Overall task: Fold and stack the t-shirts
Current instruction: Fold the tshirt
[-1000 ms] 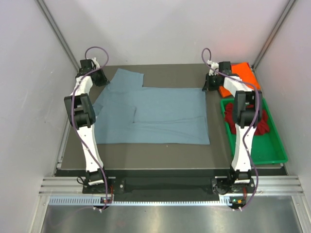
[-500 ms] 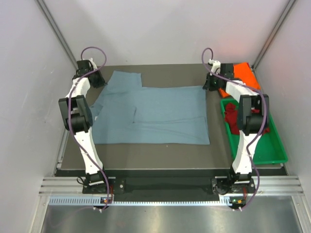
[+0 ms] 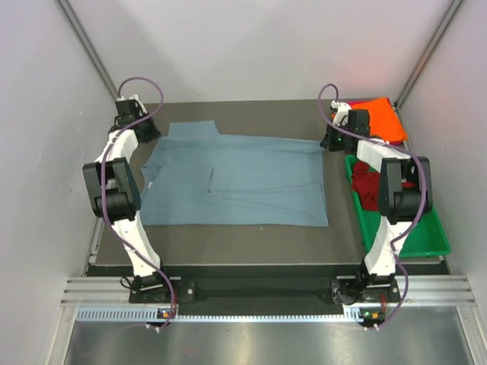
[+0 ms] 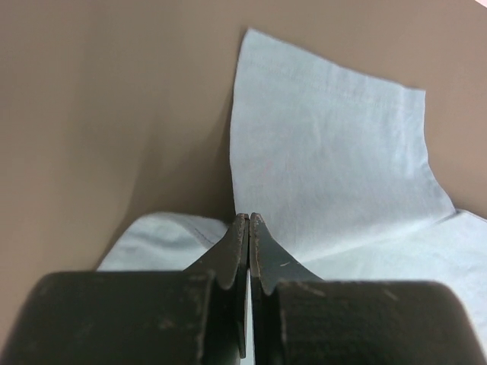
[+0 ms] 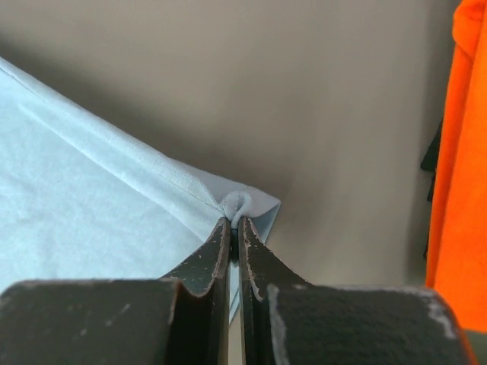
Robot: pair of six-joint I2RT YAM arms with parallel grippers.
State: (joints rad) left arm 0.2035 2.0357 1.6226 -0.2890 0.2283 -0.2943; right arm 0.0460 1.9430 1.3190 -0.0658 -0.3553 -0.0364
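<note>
Blue-grey t-shirt [image 3: 243, 179], centre frame: left gripper [image 4: 249, 220] and right gripper [image 5: 234, 220] clamped tight on its upper edge; carry both downward evenly, edge taut, for a square fold.

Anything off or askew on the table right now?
Nothing spilled or damaged. The blue-grey shirt is uneven: its left side is rumpled, one sleeve jutting far-left beside the left gripper, while the right gripper pinches a neat far-right corner. The dark red shirt lies crumpled in the green tray.
</note>
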